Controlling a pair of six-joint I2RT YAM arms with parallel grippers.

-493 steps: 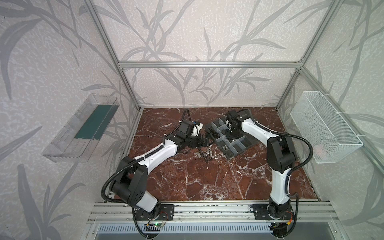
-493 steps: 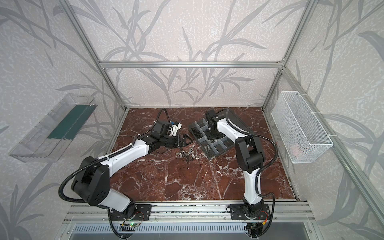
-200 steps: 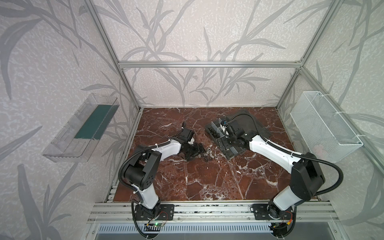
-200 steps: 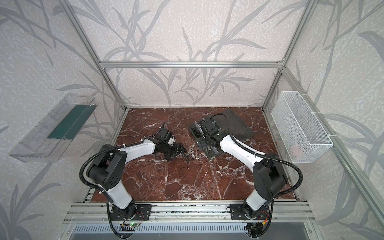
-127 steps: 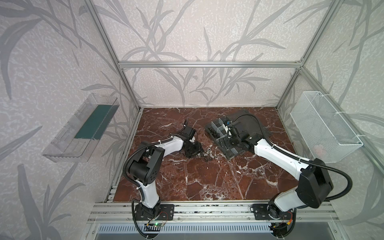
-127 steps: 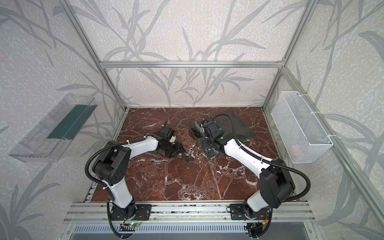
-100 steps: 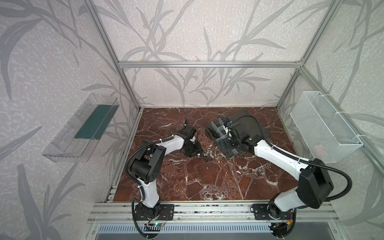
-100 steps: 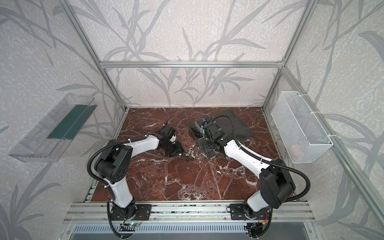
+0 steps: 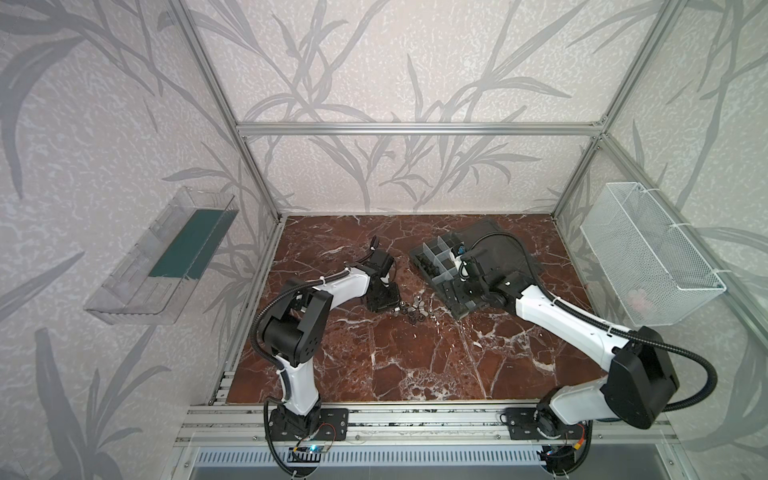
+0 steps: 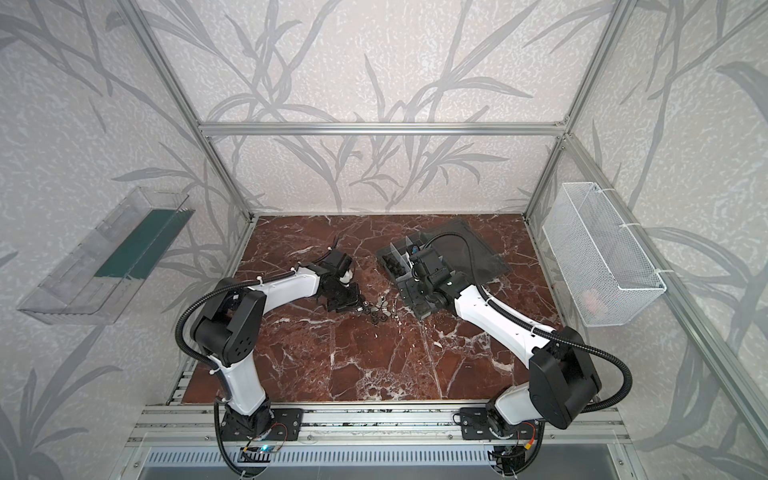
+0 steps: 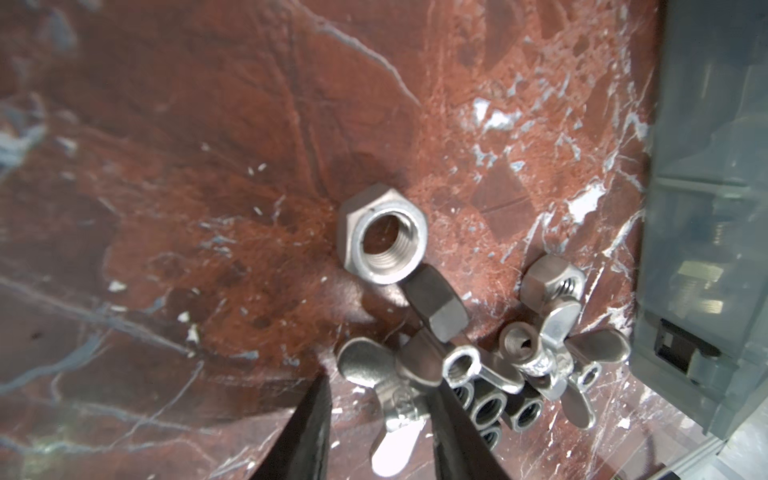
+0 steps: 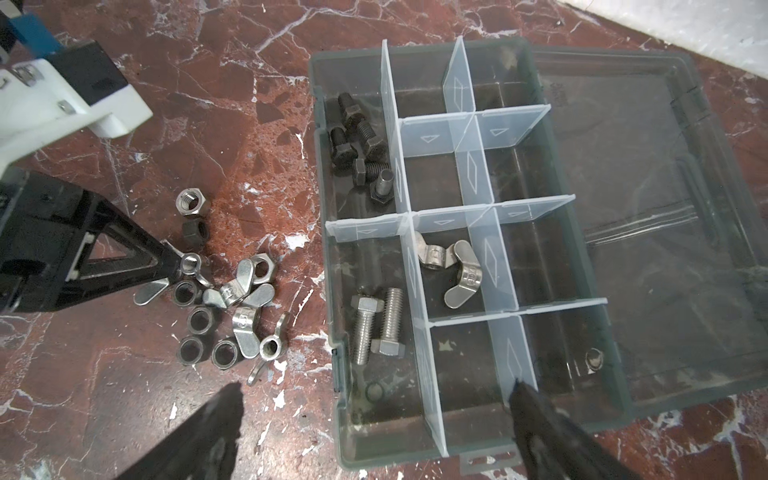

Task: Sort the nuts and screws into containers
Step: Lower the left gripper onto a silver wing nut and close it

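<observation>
The nuts (image 12: 226, 307) are heaped loose on the bench (image 12: 249, 104), just beside the containers (image 12: 511, 120). One wing nut (image 11: 399, 399) at the heap's edge is straddled by the left tool (image 11: 380, 386); whether it is pinched yet cannot be told. It should be squeezed squarely, lifted straight clear of touching neighbours, and carried to the compartment (image 12: 461, 226) where wing nuts lie. The right tool (image 12: 374, 432) is seen spread wide, empty, above the containers.
</observation>
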